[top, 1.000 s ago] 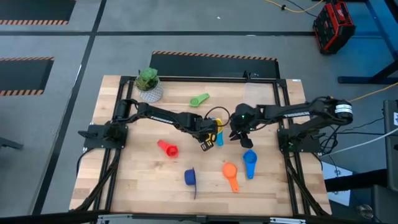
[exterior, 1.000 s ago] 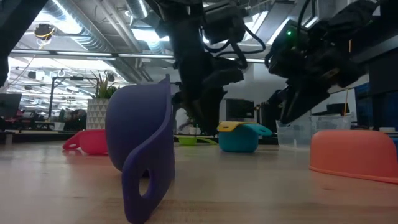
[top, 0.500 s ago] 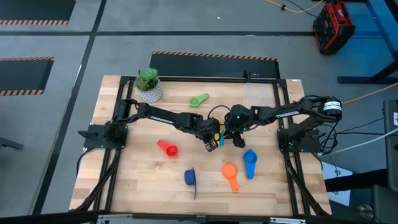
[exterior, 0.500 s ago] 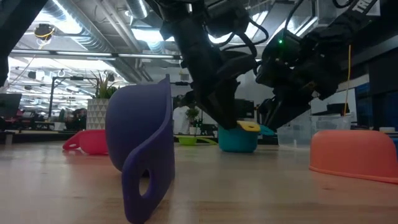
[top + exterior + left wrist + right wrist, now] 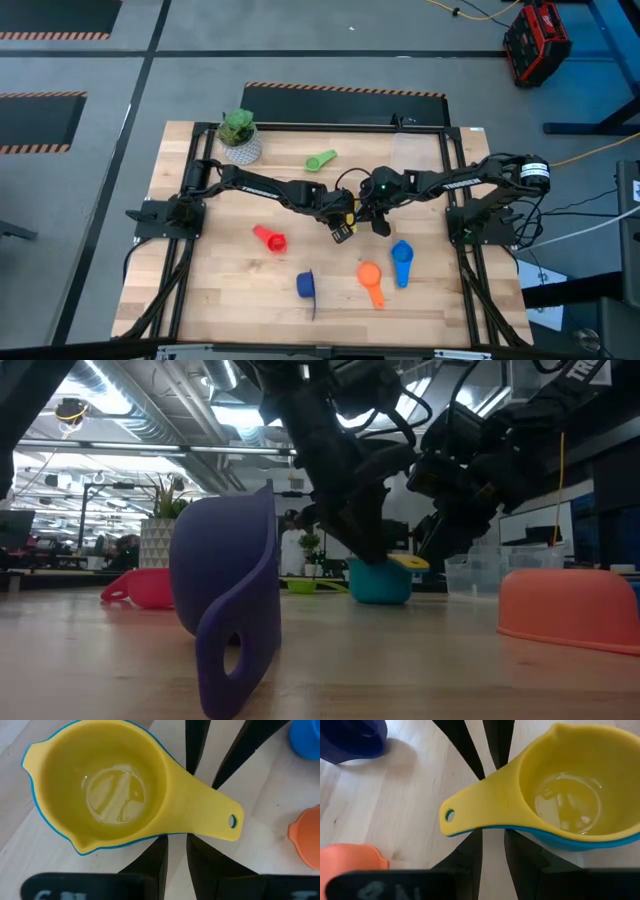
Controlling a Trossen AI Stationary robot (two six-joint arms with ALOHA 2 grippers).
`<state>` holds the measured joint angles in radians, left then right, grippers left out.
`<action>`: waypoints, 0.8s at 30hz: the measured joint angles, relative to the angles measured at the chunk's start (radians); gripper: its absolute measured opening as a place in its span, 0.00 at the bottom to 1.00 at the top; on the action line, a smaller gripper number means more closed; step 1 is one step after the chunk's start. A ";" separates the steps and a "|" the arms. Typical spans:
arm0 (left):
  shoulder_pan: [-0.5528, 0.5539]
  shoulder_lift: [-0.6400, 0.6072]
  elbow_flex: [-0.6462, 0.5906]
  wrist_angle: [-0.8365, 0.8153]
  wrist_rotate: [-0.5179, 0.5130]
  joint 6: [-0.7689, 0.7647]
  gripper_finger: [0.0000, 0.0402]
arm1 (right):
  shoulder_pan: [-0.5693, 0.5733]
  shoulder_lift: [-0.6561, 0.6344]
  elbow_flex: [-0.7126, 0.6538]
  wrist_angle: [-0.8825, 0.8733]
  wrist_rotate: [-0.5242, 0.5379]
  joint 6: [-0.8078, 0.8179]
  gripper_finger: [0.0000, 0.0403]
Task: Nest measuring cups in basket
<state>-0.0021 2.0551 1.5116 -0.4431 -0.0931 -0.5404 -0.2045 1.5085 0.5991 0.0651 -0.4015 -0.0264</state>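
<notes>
A yellow measuring cup (image 5: 107, 790) sits nested in a blue one (image 5: 380, 585) that stands on the table at mid-table (image 5: 351, 213). The yellow handle (image 5: 210, 815) sticks out level over the table. My left gripper (image 5: 177, 845) comes at the pair from the table's left and my right gripper (image 5: 493, 845) from the right. Both slant down, with only a narrow slit between the fingers. Their fingertips are hidden under the spot where the handle joins the bowl. The clear basket (image 5: 415, 150) stands at the far right, apart from both grippers. My left gripper's fingertips are covered by the yellow cup at the root of its handle (image 5: 175, 832); I cannot tell whether they touch either cup. My right gripper's fingertips are likewise hidden under the handle's root (image 5: 492, 827); whether they touch cannot be told.
Loose cups lie around: green (image 5: 321, 160) at the far side, red (image 5: 268, 238) to the left, dark blue (image 5: 307, 285), orange (image 5: 370, 278) and blue (image 5: 401, 260) toward the near edge. A potted plant (image 5: 240, 135) stands far left.
My right gripper has gone left and down toward the nested cups and has tipped. My left gripper has tipped a little. In the low view the yellow handle, earlier over the blue cup's left part, now sticks out over its right side.
</notes>
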 joint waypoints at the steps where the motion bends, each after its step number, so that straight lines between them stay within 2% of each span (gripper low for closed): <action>1: 0.000 -0.002 0.000 0.000 0.004 0.000 0.16 | 0.000 0.000 0.000 -0.002 0.000 0.006 0.21; 7: 0.000 -0.030 0.006 -0.021 0.093 -0.008 0.16 | -0.010 -0.012 0.000 -0.049 0.008 0.021 0.21; 14: -0.001 -0.046 0.080 -0.160 0.180 -0.001 0.16 | -0.010 -0.110 0.000 -0.144 0.015 -0.009 0.21; 19: -0.005 -0.057 0.144 -0.268 0.184 0.050 0.16 | -0.009 -0.203 0.000 -0.178 0.015 -0.057 0.21; 24: -0.012 -0.121 0.168 -0.358 0.179 0.087 0.16 | -0.004 -0.256 0.000 -0.177 0.015 -0.060 0.21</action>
<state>-0.0144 1.9338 1.6799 -0.8007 0.0857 -0.4539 -0.2081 1.2523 0.5995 -0.1121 -0.3862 -0.0868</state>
